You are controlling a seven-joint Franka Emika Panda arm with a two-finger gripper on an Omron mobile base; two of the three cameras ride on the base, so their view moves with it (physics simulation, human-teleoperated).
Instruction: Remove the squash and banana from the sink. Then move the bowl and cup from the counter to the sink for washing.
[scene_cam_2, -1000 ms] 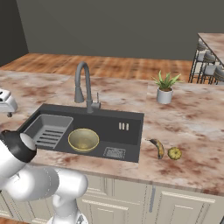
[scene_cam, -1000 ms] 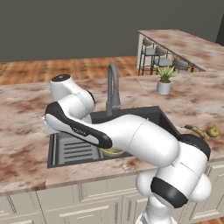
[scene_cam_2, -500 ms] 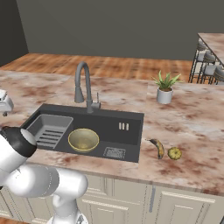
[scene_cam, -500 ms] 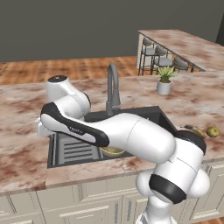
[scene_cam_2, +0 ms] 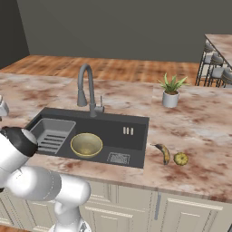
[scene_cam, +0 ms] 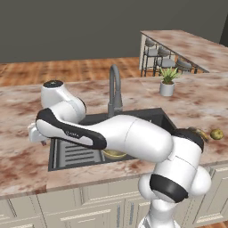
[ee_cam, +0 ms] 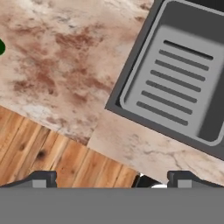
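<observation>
Sitting mid-frame in the dark sink [scene_cam_2: 136, 129], the glossy olive-yellow bowl [scene_cam_2: 86, 144] is round and shallow; tool [ee_cam: 111, 179] released, empty.

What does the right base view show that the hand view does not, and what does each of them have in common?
Right base view alone: the bowl in the sink, the faucet, the banana and squash lying close together on the counter, and a potted plant.
Hand view alone: the open gripper above a wooden floor and the counter's edge.
Both: the ribbed tray and the marbled counter.
</observation>
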